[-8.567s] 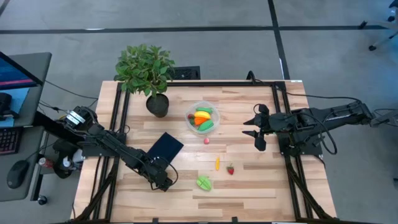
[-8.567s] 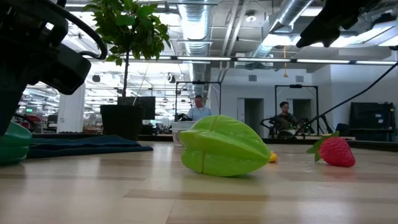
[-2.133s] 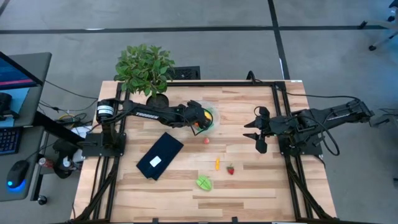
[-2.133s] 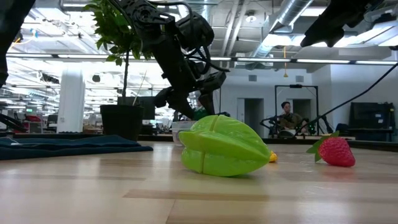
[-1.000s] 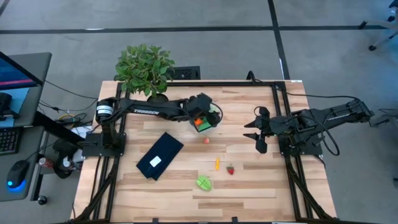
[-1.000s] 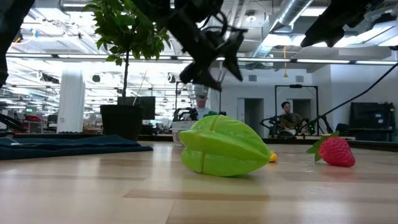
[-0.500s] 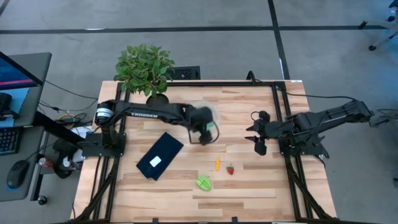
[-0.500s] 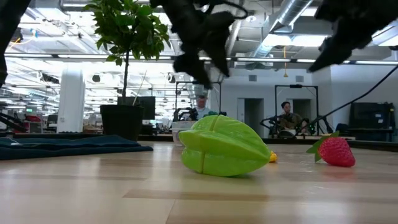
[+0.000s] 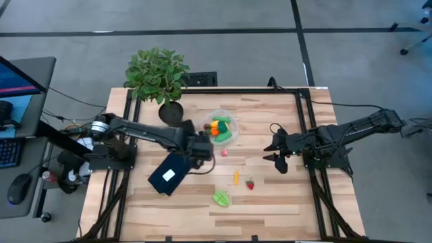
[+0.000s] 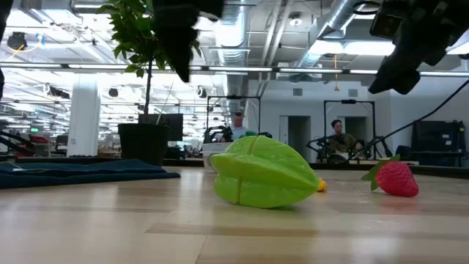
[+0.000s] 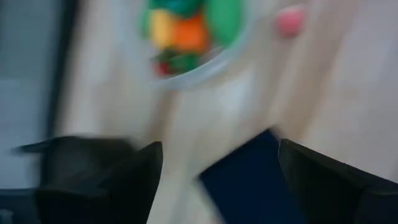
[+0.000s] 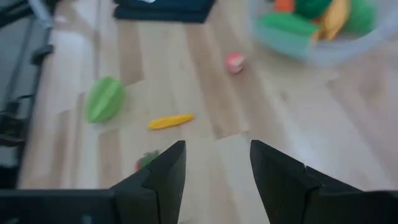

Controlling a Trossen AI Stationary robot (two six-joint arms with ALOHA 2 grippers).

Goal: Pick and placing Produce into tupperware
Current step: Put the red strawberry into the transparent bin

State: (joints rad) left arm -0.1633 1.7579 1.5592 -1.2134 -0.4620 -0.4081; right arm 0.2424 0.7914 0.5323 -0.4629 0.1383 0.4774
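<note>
The clear round tupperware (image 9: pixel 221 128) stands at the table's middle far side with several bright pieces of produce inside. Loose on the wood lie a small pink-red piece (image 9: pixel 223 153), a yellow piece (image 9: pixel 235 177), a strawberry (image 9: pixel 250 183) and a green star-shaped fruit (image 9: pixel 221 198). My left gripper (image 9: pixel 202 150) hangs open and empty just near-left of the tupperware (image 11: pixel 193 37), above the far corner of a dark flat rectangle. My right gripper (image 9: pixel 271 150) is open and empty to the right of the produce, raised off the table; its wrist view shows the green fruit (image 12: pixel 104 98) and yellow piece (image 12: pixel 171 121) ahead.
A dark flat rectangle with a white label (image 9: pixel 172 172) lies left of the loose produce. A potted plant (image 9: pixel 158 74) stands at the far left. Black frame rails (image 9: pixel 307 135) run along both table sides. In the low view, people sit in the room beyond the table.
My left gripper has swung away from above the tupperware toward the table's near-left, turning as it went, and now hangs over the dark rectangle's far corner. My right gripper has sunk a little and rolled. A dark green piece has gone into the tupperware; the loose produce has stayed in place.
</note>
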